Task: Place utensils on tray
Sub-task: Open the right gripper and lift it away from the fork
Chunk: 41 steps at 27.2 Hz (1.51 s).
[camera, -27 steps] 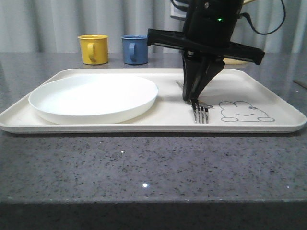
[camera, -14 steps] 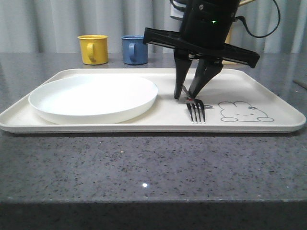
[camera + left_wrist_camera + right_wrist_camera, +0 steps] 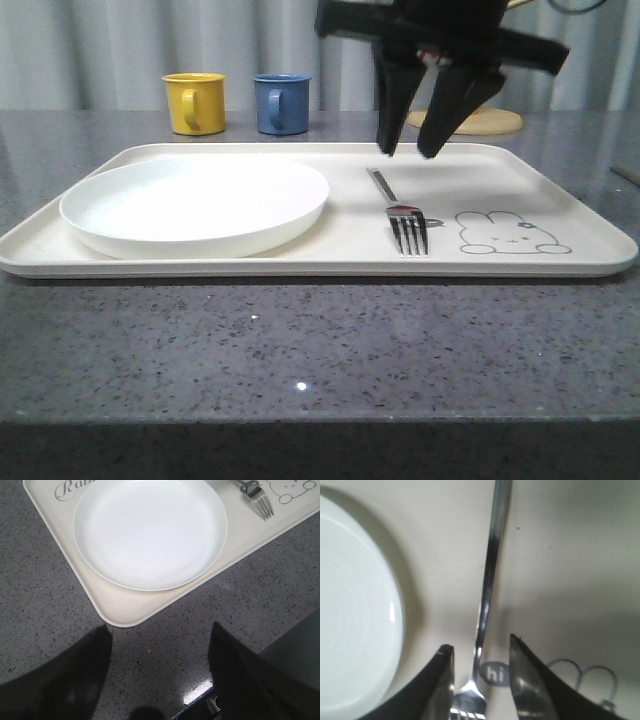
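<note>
**Fork flat on tray, right gripper open above it**

The fork (image 3: 402,219) is seen lying flat on the cream tray (image 3: 560,195), handle toward twelve o'clock and tines toward six o'clock, near the tray's front rim. The white plate (image 3: 195,203) is set on the tray at the fork's nine o'clock, apart from it; the rabbit drawing (image 3: 508,233) is printed at the fork's three o'clock, just beside the tines. The right gripper (image 3: 410,152) is held above the fork handle with its jaws spread apart, nothing between them, and no contact with the fork is seen. In the right wrist view the fork (image 3: 487,600) is framed between the two parted fingers (image 3: 442,685). The left gripper (image 3: 159,672) is hung over the dark speckled counter (image 3: 45,610) just off the tray corner, its jaws wide apart and empty. A yellow mug (image 3: 195,102) and a blue mug (image 3: 280,102) stand beyond the tray at about eleven o'clock.
</note>
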{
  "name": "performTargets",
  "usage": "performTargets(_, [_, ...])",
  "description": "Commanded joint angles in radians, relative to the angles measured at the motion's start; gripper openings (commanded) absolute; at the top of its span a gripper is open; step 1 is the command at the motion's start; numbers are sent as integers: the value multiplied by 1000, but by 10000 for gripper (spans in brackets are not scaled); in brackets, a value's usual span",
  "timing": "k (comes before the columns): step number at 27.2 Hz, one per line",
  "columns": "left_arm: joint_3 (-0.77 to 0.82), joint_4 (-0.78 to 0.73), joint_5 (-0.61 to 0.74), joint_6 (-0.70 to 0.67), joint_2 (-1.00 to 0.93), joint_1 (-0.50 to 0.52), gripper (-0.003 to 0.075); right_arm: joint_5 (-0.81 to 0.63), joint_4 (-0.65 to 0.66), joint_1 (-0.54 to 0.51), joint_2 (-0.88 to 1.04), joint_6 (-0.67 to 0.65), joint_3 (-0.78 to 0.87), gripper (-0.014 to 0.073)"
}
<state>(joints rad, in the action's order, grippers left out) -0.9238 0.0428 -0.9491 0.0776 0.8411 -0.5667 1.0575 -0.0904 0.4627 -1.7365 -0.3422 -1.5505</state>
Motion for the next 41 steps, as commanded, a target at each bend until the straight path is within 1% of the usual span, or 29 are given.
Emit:
performTargets(1, [-26,12,57,-9,1,-7,423,68,119,-21,111,42,-26,309])
performTargets(4, [-26,12,57,-9,1,-7,422,105,192,-53,144,42,-7,309])
performTargets(8, [-26,12,57,-9,1,-7,423,138,221,-121,170,59,25,309])
performTargets(13, [-26,12,57,-9,1,-7,422,159,207,-221,185,121,75,309])
performTargets(19, [-26,12,57,-9,1,-7,423,146,145,-346,185,211,130,309])
performTargets(23, [-26,12,57,-9,1,-7,422,141,119,-408,184,245,156,309])
performTargets(34, [-26,12,57,-9,1,-7,423,127,114,-494,155,282,172,309])
performTargets(41, [-26,12,57,-9,1,-7,423,126,101,-504,119,304,172,309])
